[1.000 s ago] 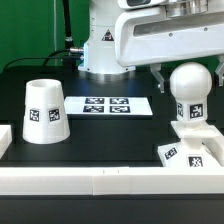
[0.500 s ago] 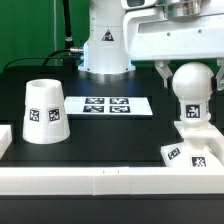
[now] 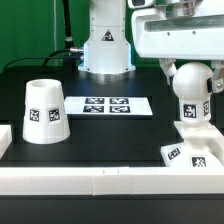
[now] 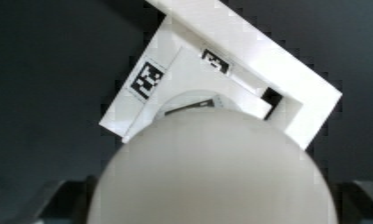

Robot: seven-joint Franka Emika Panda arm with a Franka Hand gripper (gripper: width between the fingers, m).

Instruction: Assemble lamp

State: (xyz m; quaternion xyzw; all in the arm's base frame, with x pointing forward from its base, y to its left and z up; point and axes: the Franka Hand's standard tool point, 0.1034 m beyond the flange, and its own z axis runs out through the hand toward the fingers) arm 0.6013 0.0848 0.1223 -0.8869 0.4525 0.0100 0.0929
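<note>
My gripper [image 3: 190, 72] is opening around the round top of the white bulb [image 3: 191, 85], which stands upright, tag facing front. The bulb's lower end is just above or touching the low sloped square base [image 3: 192, 152] at the exterior view's right front. I cannot tell whether they touch. In the wrist view the bulb [image 4: 209, 165] fills the foreground between my dark fingers [image 4: 58, 200], with the base [image 4: 227, 75] under it. The conical shade [image 3: 44, 110] stands mouth up at the exterior view's left.
The marker board [image 3: 108, 105] lies flat in the middle of the black table. A white rail [image 3: 100, 182] runs along the front edge, with a white block at the left edge [image 3: 4, 140]. The arm's white pedestal [image 3: 105, 50] stands at the back.
The gripper has turned and opened a little more around the bulb. The shade and the marker board have not moved.
</note>
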